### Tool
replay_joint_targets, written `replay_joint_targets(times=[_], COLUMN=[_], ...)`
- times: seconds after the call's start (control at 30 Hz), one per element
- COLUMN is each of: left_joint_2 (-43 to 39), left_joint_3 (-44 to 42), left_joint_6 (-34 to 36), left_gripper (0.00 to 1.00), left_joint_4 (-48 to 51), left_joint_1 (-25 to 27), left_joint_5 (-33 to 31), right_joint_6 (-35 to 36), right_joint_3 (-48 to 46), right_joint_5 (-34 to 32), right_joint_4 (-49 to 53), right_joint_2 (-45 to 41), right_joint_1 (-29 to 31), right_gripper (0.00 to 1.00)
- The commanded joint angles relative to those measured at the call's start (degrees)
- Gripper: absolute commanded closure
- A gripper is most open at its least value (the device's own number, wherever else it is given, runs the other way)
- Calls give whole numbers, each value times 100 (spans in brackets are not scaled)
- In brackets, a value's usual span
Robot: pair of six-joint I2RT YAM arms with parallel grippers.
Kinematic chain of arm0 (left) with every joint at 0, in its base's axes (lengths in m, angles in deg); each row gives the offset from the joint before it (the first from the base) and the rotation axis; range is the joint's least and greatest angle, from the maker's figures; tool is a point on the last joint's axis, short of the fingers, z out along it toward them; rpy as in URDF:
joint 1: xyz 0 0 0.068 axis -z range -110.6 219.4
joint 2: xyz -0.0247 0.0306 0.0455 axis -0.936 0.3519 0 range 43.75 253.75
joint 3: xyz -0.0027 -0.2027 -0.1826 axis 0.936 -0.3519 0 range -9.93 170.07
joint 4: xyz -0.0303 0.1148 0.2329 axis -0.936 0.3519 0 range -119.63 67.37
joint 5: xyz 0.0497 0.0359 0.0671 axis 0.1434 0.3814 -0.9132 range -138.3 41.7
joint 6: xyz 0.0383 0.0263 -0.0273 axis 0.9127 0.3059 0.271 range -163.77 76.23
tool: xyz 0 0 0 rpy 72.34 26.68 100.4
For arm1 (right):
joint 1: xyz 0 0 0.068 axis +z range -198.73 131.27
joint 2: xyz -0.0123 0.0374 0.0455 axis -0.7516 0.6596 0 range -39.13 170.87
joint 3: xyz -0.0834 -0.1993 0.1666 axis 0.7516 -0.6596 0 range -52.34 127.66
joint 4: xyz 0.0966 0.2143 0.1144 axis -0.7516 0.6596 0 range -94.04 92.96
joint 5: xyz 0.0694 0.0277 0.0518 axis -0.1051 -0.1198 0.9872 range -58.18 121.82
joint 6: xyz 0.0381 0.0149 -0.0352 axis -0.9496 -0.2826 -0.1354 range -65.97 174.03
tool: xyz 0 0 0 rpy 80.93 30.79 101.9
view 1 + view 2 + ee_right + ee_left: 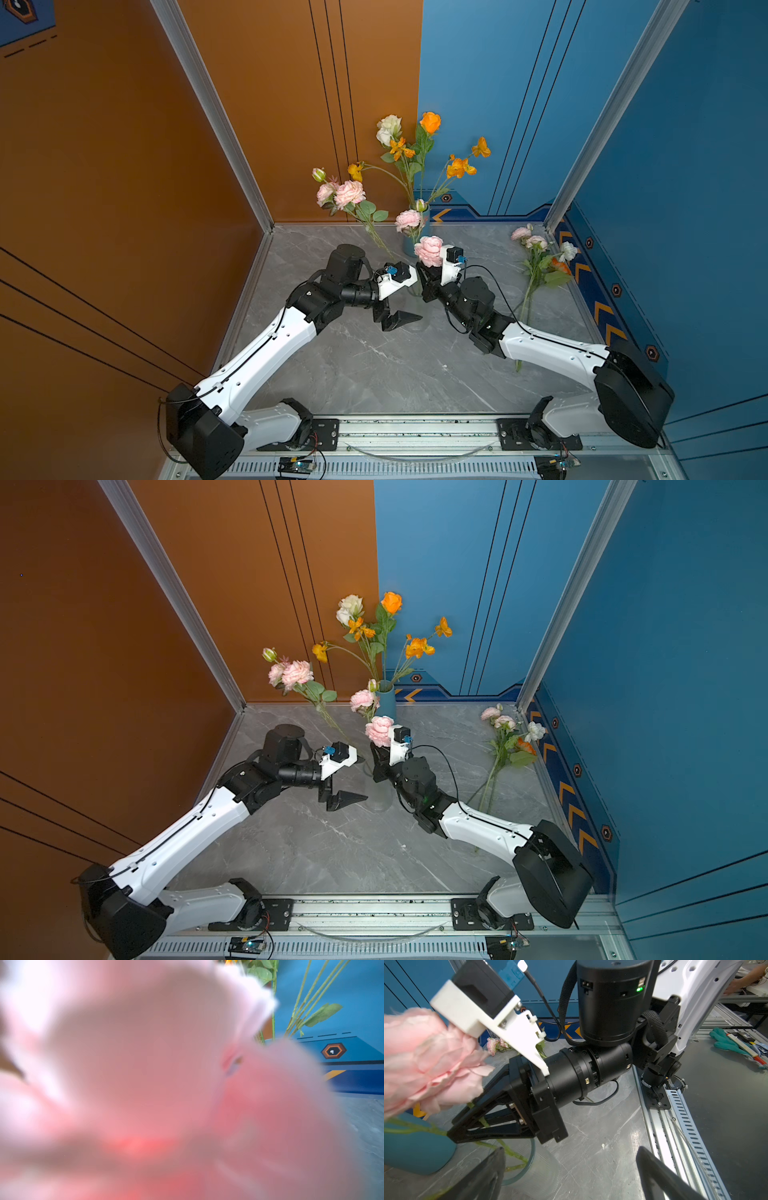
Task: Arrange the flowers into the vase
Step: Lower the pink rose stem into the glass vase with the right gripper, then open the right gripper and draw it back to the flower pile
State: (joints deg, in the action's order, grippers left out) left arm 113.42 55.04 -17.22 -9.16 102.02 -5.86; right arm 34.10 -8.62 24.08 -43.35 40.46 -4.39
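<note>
**What You Cannot See**

In your right wrist view a pink blossom lies against the lens, a blur that fills nearly the whole picture. In both top views it covers the fingertips of the right gripper; you cannot tell whether the jaws grip the stem. The left wrist view cuts off the 2 fingers of the left gripper and the blue vase. The loose flowers pass partly under the right arm.
</note>
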Motion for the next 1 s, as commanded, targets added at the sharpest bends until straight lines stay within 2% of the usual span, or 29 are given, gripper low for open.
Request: replay_joint_targets(times=[0.0,0.13,0.3,0.37,0.47,0.73,0.87,0.97], left_joint_2=[22,20,29,20,8,22,14,27], left_joint_3=[117,121,111,111,107,120,115,127], left_joint_6=[31,41,40,44,40,29,30,31], left_gripper=[2,2,2,2,2,2,2,2], left_joint_4=[103,96,99,98,98,100,98,98], left_joint_1=[16,41,57,59,67,86,113,169], left_joint_5=[-198,-222,-213,-202,-175,-106,-96,-175], right_joint_6=[-56,-56,-77,-95,-97,-317,-364,-657], right_joint_3=[-123,-184,-210,-92,55,-166,-219,-273], right_joint_5=[-11,-47,77,124,197,177,-153,-640], right_joint_4=[234,450,984,1479,2164,2932,3557,4208], right_joint_2=[-299,-498,-780,-853,-932,-1484,-1887,-2132], right_joint_1=[26,35,23,26,40,40,18,-229], right_gripper=[76,65,33,24,17,11,13,18])
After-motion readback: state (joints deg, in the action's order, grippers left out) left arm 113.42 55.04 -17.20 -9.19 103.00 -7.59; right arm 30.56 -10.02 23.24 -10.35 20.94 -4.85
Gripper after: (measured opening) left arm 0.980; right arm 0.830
